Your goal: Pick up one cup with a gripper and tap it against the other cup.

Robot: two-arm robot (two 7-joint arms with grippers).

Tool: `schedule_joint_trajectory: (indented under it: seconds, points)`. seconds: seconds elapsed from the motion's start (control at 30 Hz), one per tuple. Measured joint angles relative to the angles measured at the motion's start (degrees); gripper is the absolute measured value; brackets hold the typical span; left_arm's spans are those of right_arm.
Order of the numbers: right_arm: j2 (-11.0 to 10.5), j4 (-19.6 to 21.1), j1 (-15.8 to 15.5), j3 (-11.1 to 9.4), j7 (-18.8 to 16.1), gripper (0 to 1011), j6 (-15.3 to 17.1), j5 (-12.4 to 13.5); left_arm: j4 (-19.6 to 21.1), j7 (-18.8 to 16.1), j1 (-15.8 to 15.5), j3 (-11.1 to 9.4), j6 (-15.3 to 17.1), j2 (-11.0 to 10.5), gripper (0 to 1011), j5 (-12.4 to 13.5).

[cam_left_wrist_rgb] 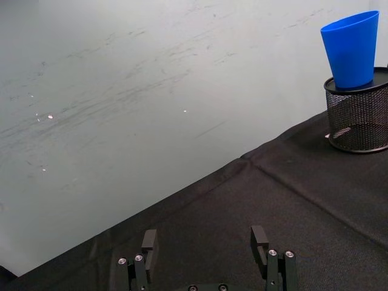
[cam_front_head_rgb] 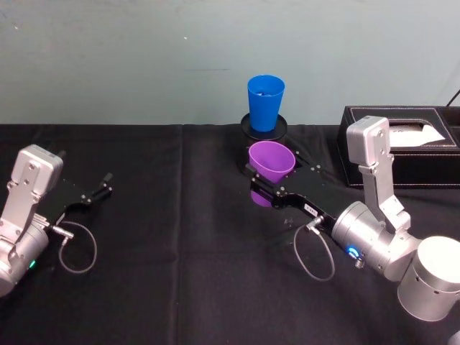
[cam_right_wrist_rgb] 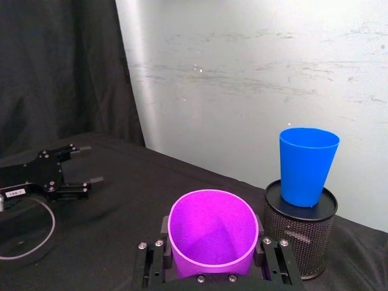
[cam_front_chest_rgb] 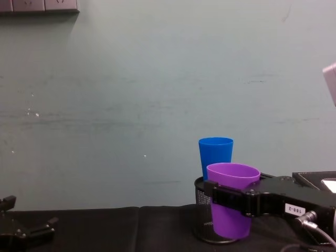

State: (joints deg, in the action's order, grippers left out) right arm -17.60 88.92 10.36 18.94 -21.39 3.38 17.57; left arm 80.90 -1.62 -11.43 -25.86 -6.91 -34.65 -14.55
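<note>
Because the purple cup is a smooth, thin-walled plastic tumbler, we judge it light, a little springy under a squeeze, and slippery. Its taper toward the base means a loose grip could let it slide downward. The best place to take hold is high on the wall, just under the rim, where the cup is widest and stiffest. That is where the right gripper has it, with one finger pressed to each side of the upright cup. It sits just in front of the black wire-mesh pot, on the robot's side of it, close but apart as far as we can tell. From the chest view it seems to hang slightly clear of the cloth.

The blue cup stands upright on top of the pot and is held by nothing. It is as light as the purple one, so we expect a hard tap would knock it off. A soft touch, wall to wall, looks safer.

The left gripper lies well to the left of the pot, low over the black tablecloth, with its fingers spread wide and nothing between them. A black box sits to the right of the pot.

We count two cups (one purple, one blue), one mesh pot, one box and two grippers.
</note>
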Motion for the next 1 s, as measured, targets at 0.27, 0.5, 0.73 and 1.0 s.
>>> schedule_joint_trajectory:
  seconds: [0.27,0.5,0.73,1.0]
  points:
    - [0.00,0.00,0.00,0.00,0.00,722,0.00,0.00,0.00,0.00,0.00,0.00,0.00,0.00,1000,0.00]
    - [0.00,0.00,0.00,0.00,0.00,723,0.00,0.00,0.00,0.00,0.00,0.00,0.00,0.00,1000,0.00]
    - [0.00,0.00,0.00,0.00,0.00,723,0.00,0.00,0.00,0.00,0.00,0.00,0.00,0.00,1000,0.00]
    - [0.00,0.00,0.00,0.00,0.00,723,0.00,0.00,0.00,0.00,0.00,0.00,0.00,0.00,1000,0.00]
